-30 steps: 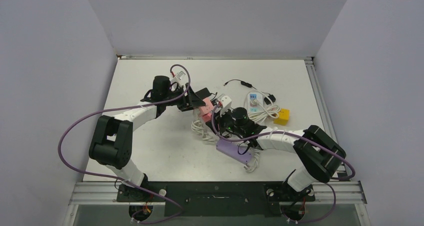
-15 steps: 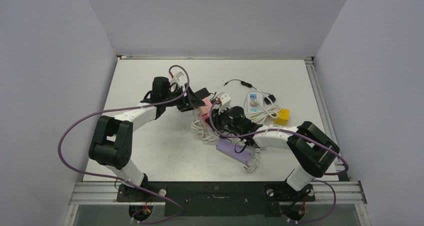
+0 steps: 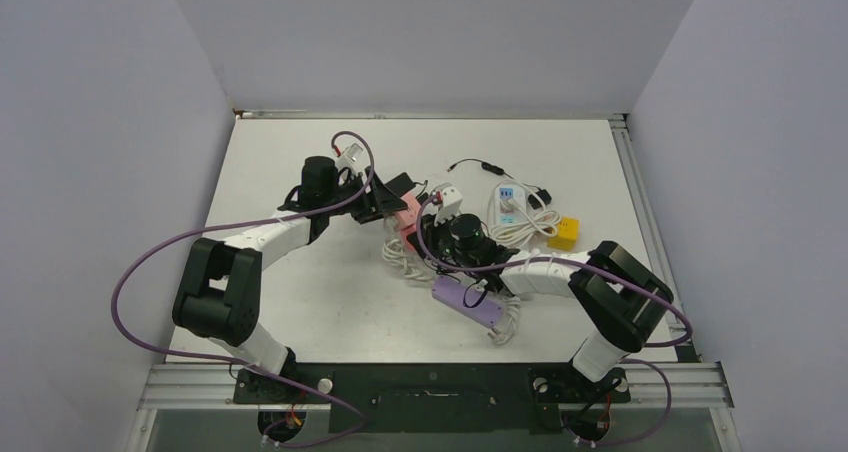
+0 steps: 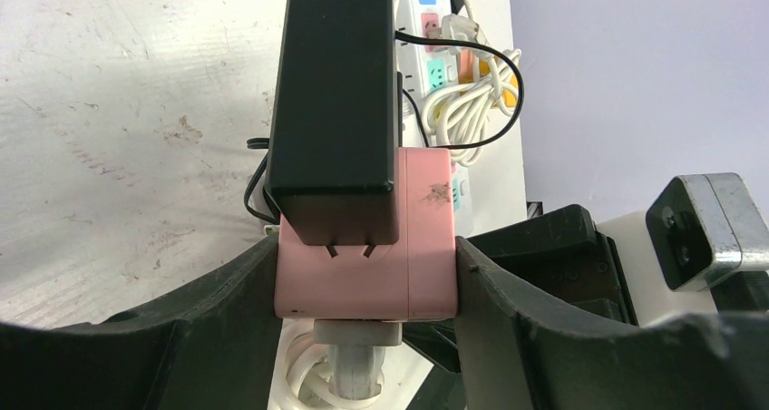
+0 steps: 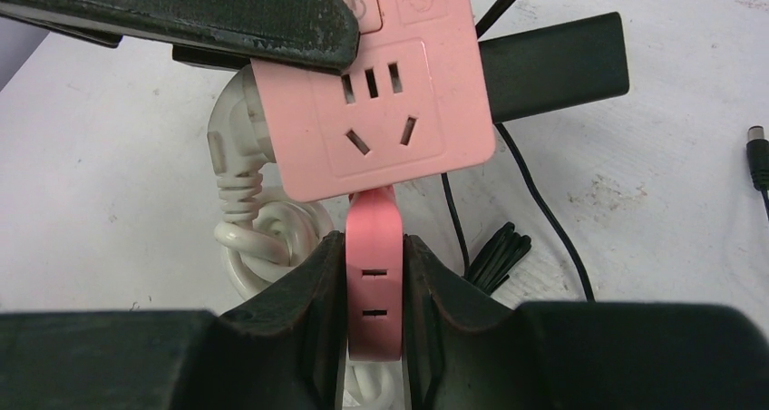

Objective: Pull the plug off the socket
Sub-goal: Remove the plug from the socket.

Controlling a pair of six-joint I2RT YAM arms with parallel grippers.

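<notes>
Around the middle of the white table [image 3: 300, 292], the left gripper [image 4: 365, 267] is clamped on both sides of the pink socket [image 4: 426, 247], bracing it. The right gripper [image 5: 374, 278] is closed on a narrow pink piece [image 5: 374, 238] just below the socket's face. I cannot tell whether that piece belongs to the socket. The black plug [image 4: 335, 92] sits in the socket's far side. To me this is the pulling step. Next, the plug needs a straight draw away while the socket is held firm.
</notes>
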